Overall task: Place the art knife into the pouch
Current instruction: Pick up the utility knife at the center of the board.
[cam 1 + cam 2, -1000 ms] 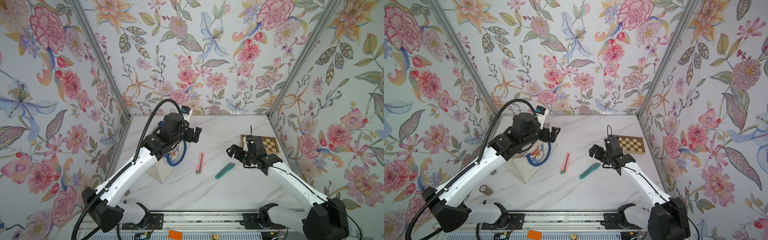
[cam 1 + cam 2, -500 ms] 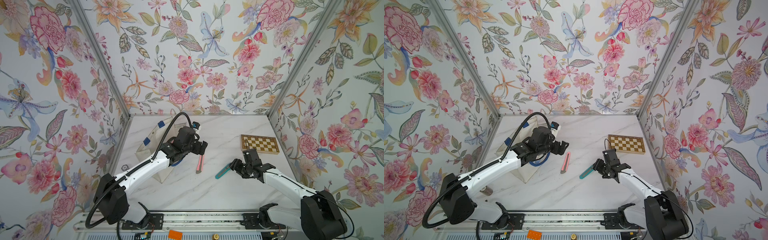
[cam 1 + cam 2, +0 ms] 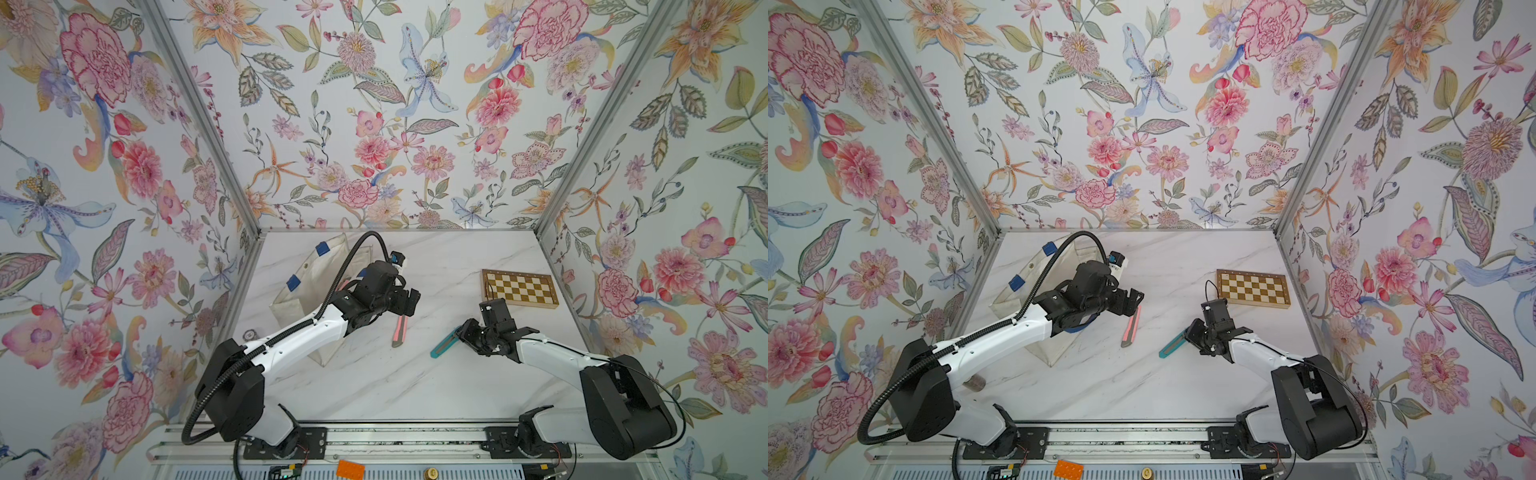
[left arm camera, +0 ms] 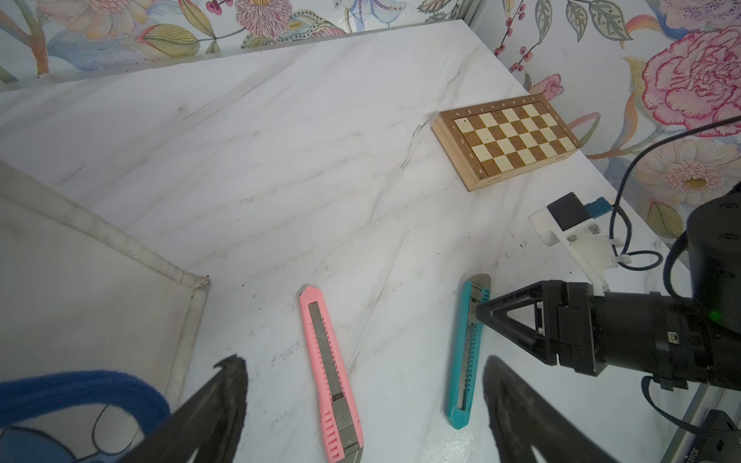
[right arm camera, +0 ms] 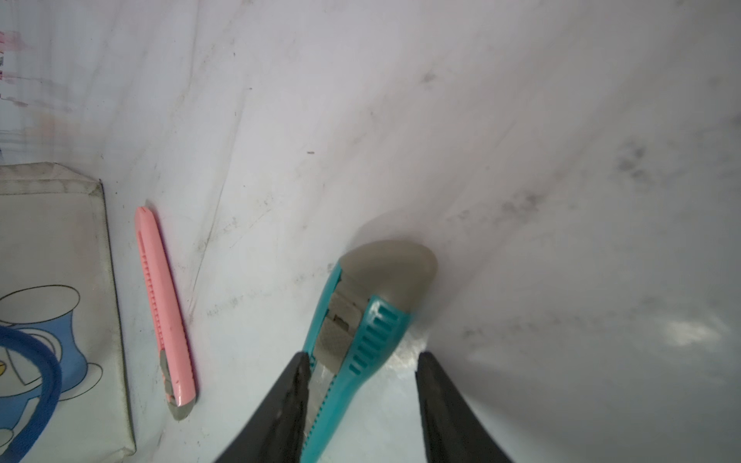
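Note:
Two art knives lie on the marble table: a pink one [image 3: 400, 332] [image 4: 326, 360] and a teal one [image 3: 444, 344] [image 5: 373, 320]. The off-white pouch [image 3: 316, 274] [image 3: 1034, 286] lies at the left, partly under my left arm. My left gripper [image 3: 409, 301] [image 4: 361, 373] hangs open well above the pink knife's far end, fingers not yet around it. My right gripper [image 3: 463, 332] [image 5: 363, 358] straddles the teal knife's grey-capped end. One finger touches the teal knife's side. A gap remains at the other finger.
A wooden chessboard [image 3: 519, 289] [image 4: 505, 140] lies at the back right near the wall. A small tape roll [image 3: 249, 334] sits by the left wall beside the pouch. The pouch's blue handle [image 4: 80, 389] shows close under my left wrist.
My left gripper moved from over the pouch toward the pink knife and lowered. My right gripper dropped onto the teal knife's end and its jaws narrowed.

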### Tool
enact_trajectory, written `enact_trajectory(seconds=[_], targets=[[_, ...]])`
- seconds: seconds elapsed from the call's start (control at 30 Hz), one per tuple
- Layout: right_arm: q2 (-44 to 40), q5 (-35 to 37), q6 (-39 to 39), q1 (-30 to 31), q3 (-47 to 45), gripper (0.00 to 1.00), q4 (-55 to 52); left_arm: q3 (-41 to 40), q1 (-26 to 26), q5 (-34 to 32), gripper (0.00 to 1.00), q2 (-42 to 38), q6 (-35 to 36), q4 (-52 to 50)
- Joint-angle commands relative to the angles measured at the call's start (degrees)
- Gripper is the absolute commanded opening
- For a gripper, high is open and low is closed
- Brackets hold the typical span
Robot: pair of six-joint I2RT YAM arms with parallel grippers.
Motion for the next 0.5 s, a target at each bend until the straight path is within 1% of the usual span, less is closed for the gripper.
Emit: enact_trajectory(seconds=[0.0,0.07,0.13,0.23,0.37,0.47], targets=[[0.9,2.2,0.6,-0.3,-0.2,0.46,0.8,1.1,-0.5,0.3,0.92,1.6,-0.7,-1.5],[0.9,2.5,0.4,-0.6,-0.3,0.45,1.3,2.2,-0.5,-0.4,0.92,2.3,0.2,-3.9],[1.0,3.1,0.2,-0.7,-0.2,0.45,1.6,3.4,-0.5,-2.5,0.93,2.5,1.1,-6.6],[1.7,3.6,0.2,-0.9,0.2,0.43,1.6,3.6,-0.5,-4.7,0.93,2.2,1.8,-7.8],[3.8,3.1,-1.1,-1.0,1.2,0.42,1.6,3.4,-0.5,-4.7,0.94,2.5,1.5,-7.6],[6.1,2.9,-2.5,-0.9,3.1,0.42,-0.6,3.5,-0.5,-4.9,0.94,2.6,1.3,-7.7]])
